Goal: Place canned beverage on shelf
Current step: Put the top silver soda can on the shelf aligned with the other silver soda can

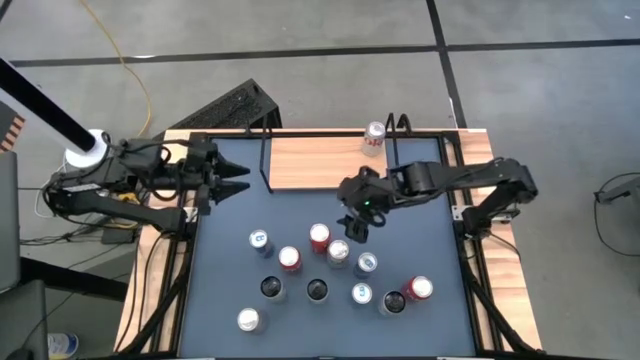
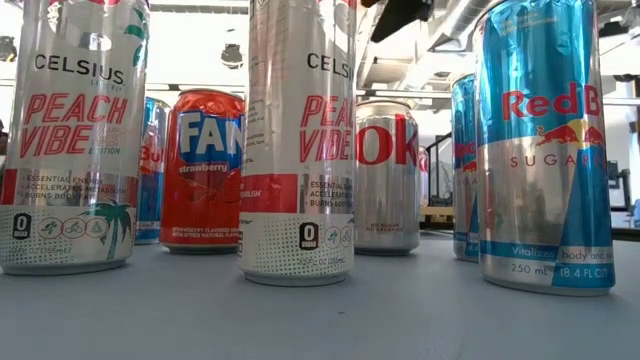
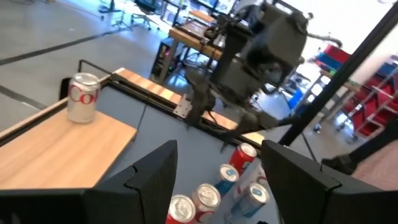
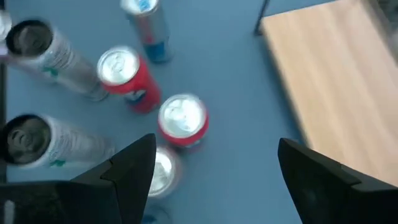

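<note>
Shelf (image 1: 315,162) at top centre of bench (image 1: 230,275), one silver can (image 1: 374,138) upright on its right end. Cluster of cans (image 1: 330,265) below on dark bench. Right claw (image 1: 355,228) hovers over cluster, jaws wide, empty. Left claw (image 1: 238,178) at left edge, jaws apart, empty.

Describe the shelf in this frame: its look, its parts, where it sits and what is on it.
The shelf is a small rectangular board of light wood with thin black wire framing at its ends. It lies flat at the table's far edge, between the two arms. One silver can with red lettering stands upright on its right end; the rest of the board is bare. No end effector touches it: the right end effector hangs open over the cans in front of it.
</note>
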